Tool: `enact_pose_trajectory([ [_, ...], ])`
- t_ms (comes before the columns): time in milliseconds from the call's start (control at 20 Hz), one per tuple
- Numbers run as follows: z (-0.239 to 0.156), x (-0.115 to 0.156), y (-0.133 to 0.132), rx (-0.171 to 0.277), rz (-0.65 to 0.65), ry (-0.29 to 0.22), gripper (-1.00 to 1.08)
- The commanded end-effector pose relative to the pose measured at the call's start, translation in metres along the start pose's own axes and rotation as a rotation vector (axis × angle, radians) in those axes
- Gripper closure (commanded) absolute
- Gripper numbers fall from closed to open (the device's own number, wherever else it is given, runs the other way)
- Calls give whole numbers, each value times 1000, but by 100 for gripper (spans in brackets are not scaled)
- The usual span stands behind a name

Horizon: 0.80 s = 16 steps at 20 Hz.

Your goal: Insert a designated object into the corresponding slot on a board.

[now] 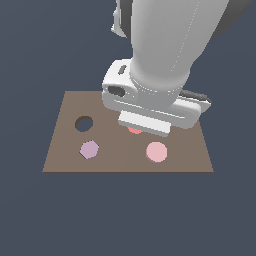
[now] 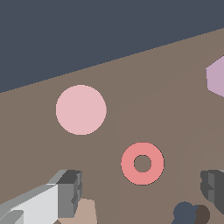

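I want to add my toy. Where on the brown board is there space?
Bare spots: the board corner behind the round hole, and between the hexagon and pink disc. It's crowded under the claw, by the ring.

We see flat, even simulator light in both views: no glare, no blur, sharp edges throughout, soft shading on the arm [image 1: 165, 45], barely any cast shadows.

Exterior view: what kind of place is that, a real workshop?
Probably a simulated test scene, not a real room: a brown board floats on flat blue-grey, bearing a pink disc and hexagon, all flatly shaded.
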<state>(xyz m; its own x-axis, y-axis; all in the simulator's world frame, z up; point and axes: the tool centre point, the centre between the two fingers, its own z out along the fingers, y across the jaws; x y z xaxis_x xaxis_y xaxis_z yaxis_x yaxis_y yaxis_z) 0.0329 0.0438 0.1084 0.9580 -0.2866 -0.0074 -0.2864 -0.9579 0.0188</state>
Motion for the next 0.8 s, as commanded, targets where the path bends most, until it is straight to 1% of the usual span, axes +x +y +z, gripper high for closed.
enact_pose_trajectory([
  [0, 11, 6, -12, 3, 67, 1, -92],
  [400, 39, 29, -41, 13, 242, 3, -92],
  [750, 53, 43, -54, 18, 331, 4, -92],
])
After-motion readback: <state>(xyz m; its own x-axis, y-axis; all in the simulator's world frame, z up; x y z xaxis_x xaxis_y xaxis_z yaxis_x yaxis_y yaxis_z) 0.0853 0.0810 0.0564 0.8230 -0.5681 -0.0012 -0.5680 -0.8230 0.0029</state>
